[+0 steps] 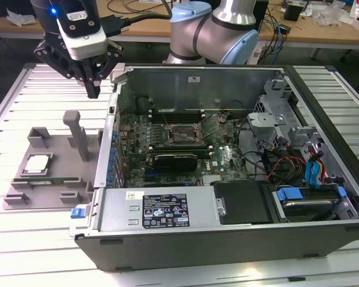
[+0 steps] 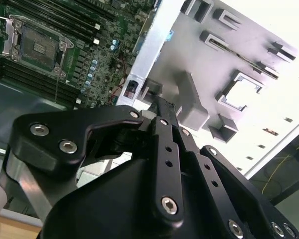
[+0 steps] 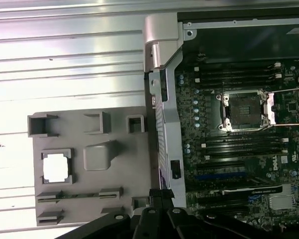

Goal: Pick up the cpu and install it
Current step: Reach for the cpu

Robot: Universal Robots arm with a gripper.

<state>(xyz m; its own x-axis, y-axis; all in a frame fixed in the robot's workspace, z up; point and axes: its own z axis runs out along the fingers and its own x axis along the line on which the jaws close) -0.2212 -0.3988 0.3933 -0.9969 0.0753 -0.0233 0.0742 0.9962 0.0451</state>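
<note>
Hovering gripper (image 1: pixel 94 89) (jaws closed), cpu (image 1: pixel 38 162) in fixture (image 1: pixel 63 162)

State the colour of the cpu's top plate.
Silvery-grey; the cpu shows best in the exterior view.

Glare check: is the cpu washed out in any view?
First wrist view: the small square silvery-grey cpu is blown out white in its grey plastic fixture tray. Second wrist view: cpu glares white too. Exterior view: cpu evenly lit, metal top visible.
</note>
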